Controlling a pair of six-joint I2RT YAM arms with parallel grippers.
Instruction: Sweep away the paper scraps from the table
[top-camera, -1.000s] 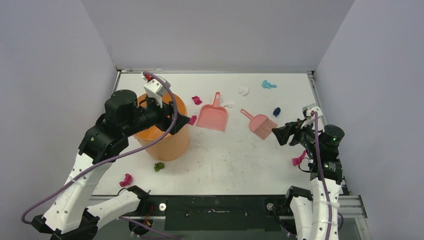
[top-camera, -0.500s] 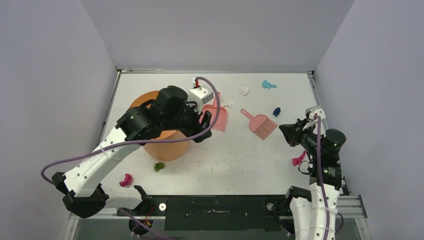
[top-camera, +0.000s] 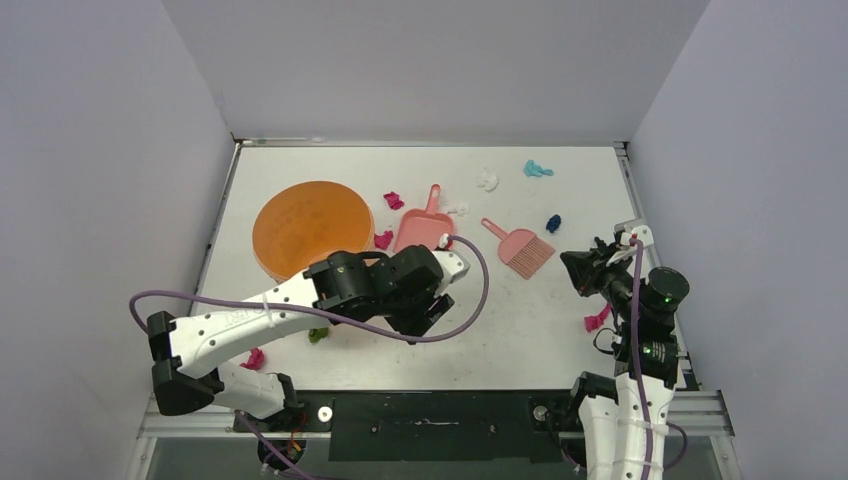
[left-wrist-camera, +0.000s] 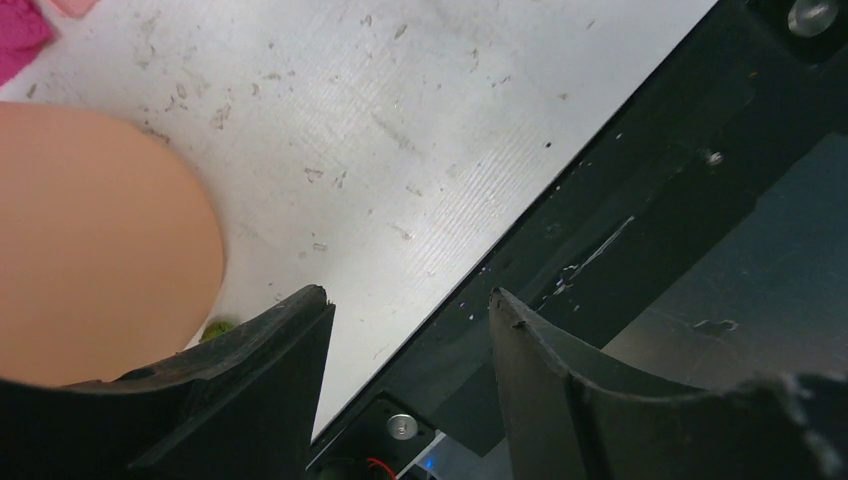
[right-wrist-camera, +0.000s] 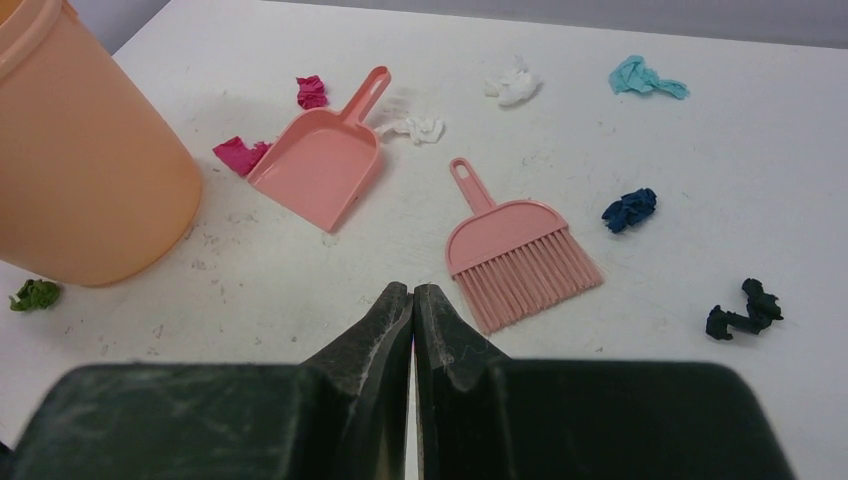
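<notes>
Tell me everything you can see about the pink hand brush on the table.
The hand brush is pink and looks like plastic: a thin handle ending in a small hanging hole, a rounded fan-shaped head, a row of pink bristles. It lies flat on the white table, handle pointing away from the arms, bristles toward them. The dustpan lies to its left and a dark blue scrap to its right, both apart from it. Nothing touches it.

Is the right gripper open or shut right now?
Shut. In the right wrist view the right gripper has its jaws pressed together tip to tip, with nothing held between them.
</notes>
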